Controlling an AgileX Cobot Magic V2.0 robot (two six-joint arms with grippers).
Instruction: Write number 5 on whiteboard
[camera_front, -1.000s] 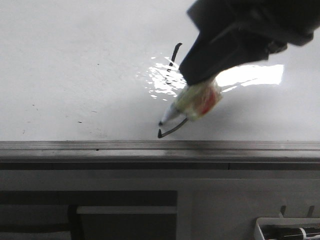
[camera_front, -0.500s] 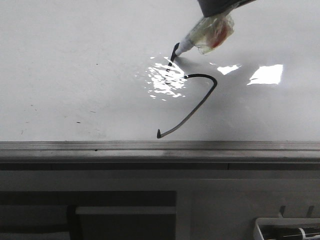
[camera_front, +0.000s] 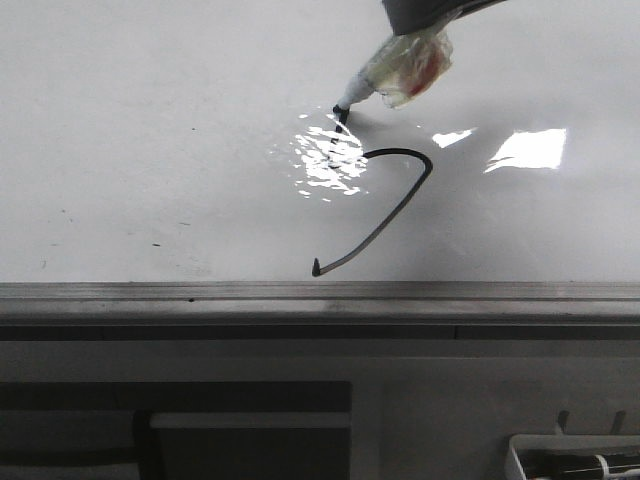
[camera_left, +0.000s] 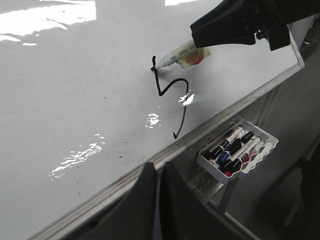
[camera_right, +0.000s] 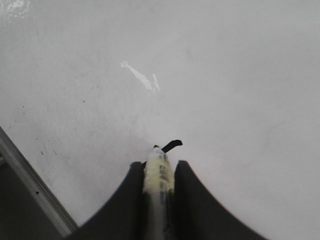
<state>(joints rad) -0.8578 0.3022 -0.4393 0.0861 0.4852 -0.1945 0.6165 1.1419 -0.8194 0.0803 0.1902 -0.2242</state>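
Note:
The whiteboard (camera_front: 150, 120) is a large glossy white board with a grey aluminium rail (camera_front: 320, 292) along its near edge. Black marker strokes of the number 5 (camera_front: 400, 195) lie on it: a short stem, a curved bowl and a long tail ending near the rail. The strokes also show in the left wrist view (camera_left: 172, 95). My right gripper (camera_right: 159, 167) is shut on a marker (camera_front: 395, 70) wrapped in tape, its tip touching the board at the top of the stem (camera_front: 341, 112). My left gripper (camera_left: 157, 172) is shut and empty, over the board's edge.
A white tray (camera_left: 240, 152) with several markers hangs beside the board below the rail; its corner shows in the front view (camera_front: 575, 455). Glare patches (camera_front: 325, 155) and small dark specks (camera_front: 156, 244) mark the board.
The right gripper lifted the marker from the tail's end near the rail up to the top of the stem, uncovering the bowl and tail. In the last half second the tip shifted slightly left.

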